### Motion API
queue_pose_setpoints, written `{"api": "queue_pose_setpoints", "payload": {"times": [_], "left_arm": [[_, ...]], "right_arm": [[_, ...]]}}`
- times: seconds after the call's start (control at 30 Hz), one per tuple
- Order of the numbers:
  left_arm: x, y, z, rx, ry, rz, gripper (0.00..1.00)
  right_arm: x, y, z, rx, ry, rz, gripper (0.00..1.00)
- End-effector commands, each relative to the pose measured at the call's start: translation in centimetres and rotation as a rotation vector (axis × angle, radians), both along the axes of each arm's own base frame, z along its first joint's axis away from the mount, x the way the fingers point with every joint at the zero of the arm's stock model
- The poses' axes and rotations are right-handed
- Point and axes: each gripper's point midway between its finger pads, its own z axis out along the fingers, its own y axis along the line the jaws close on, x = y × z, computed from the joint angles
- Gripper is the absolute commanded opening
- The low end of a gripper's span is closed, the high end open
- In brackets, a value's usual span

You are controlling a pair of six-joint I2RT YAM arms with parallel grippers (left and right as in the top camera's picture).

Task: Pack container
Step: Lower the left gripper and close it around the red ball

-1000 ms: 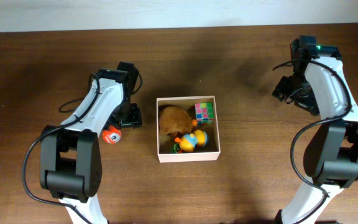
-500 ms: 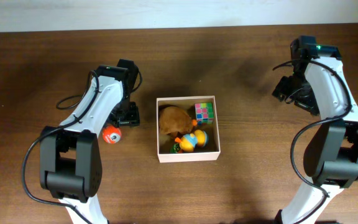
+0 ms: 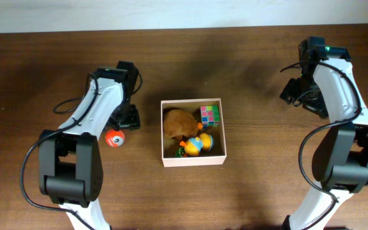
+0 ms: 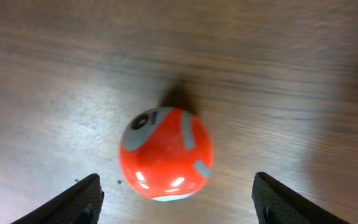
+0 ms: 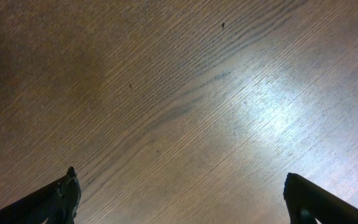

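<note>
Overhead | left pincer (image 4: pixel 176 202) nudged left, open | orange ball (image 3: pixel 114 137) unmoved

The place looks like a robot lab. Two white and black robot arms stand at a dark brown wooden counter (image 3: pixel 254 191). The left arm (image 3: pixel 101 108) is on one side and the right arm (image 3: pixel 337 96) is on the other. Thin black cables (image 3: pixel 64 107) loop out of the arms. A small green light (image 3: pixel 328 47) glows on top of the right one. A pale wall (image 3: pixel 171 13) runs along the far edge of the counter. On the wood sits a container (image 3: pixel 193 161) with bright toys (image 3: pixel 200 144) inside, and an orange ball (image 3: pixel 114 137) lies near it. What kind of building this is cannot be told.
</note>
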Motion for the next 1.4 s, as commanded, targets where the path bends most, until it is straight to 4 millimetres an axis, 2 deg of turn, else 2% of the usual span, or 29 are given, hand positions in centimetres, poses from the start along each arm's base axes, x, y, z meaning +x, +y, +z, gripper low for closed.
{"api": "queue_pose_setpoints", "payload": {"times": [0.0,0.27,0.5,0.8,1.03,1.37], "left_arm": [[-1.0,1.0,-0.8,0.011,0.037,0.039,0.79],[-1.4,-0.5,-2.4,-0.082,0.043,0.043,0.78],[-1.8,-0.5,-3.1,-0.082,0.050,0.044,0.73],[-1.0,-0.6,-3.5,-0.088,0.012,0.042,0.73],[-0.7,-0.3,-3.5,-0.071,-0.003,0.039,0.69],[-1.4,0.2,-4.5,-0.058,0.010,0.044,0.69]], "right_arm": [[0.0,-0.2,0.2,-0.006,-0.006,-0.015,0.99],[0.0,-0.2,0.2,-0.006,-0.006,-0.015,0.99],[0.0,-0.2,0.2,-0.006,-0.007,-0.015,0.99],[0.0,-0.2,0.2,-0.006,-0.006,-0.015,0.99],[0.0,-0.2,0.2,-0.006,-0.007,-0.015,0.99],[0.0,-0.2,0.2,-0.006,-0.007,-0.015,0.99]]}}
